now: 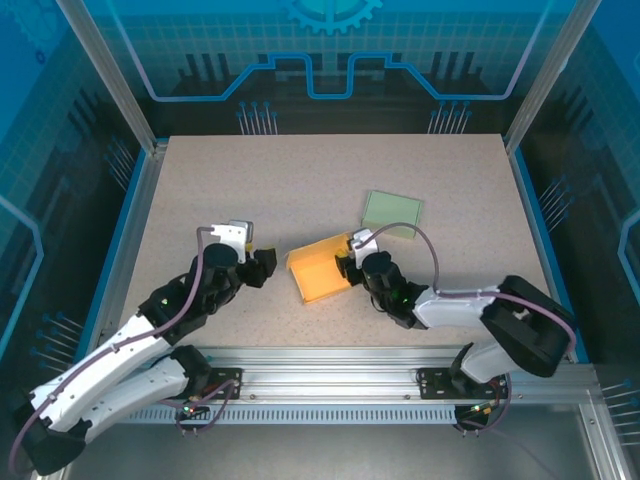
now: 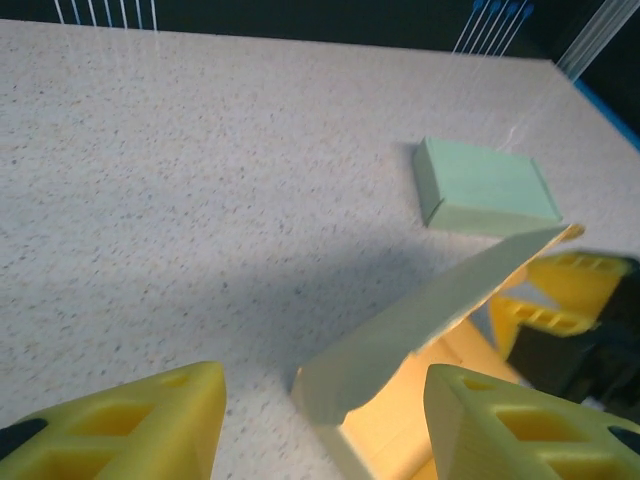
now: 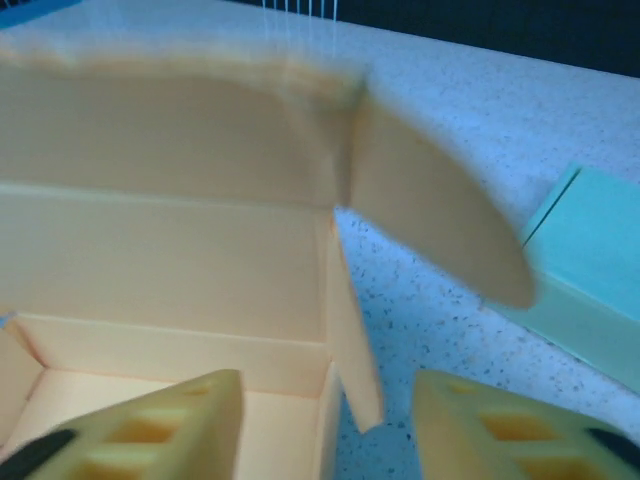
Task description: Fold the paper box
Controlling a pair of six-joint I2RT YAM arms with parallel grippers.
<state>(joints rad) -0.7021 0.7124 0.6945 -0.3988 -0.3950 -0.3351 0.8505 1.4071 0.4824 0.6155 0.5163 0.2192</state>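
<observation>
the speckled counter (image 1: 300,170) is seen inside a blue-walled enclosure. from its near edge two arms are stretched inward: the left arm (image 1: 130,350) from the lower left, the right arm (image 1: 500,320) bent in from the lower right.

the paper box (image 1: 320,270) – orange inside, paler outside – is found lying open a little nearer than the middle of the counter, between the two grippers. in the left wrist view one long flap of the paper box (image 2: 430,310) is raised at a tilt. in the right wrist view the back wall of the paper box (image 3: 170,270) is stood upright, and a rounded tab is bent outward at its right end.

a flat pale green box (image 1: 392,212) is laid just beyond and to the right of it, also seen at (image 2: 485,188) and (image 3: 590,290).

the left gripper (image 1: 262,265) is held just left of the box, apart from it – its yellow fingers spread around nothing (image 2: 320,395). the right gripper (image 1: 350,265) is placed at the box's right edge, its fingers parted to either side of a side wall without being pressed on it (image 3: 330,400).
</observation>
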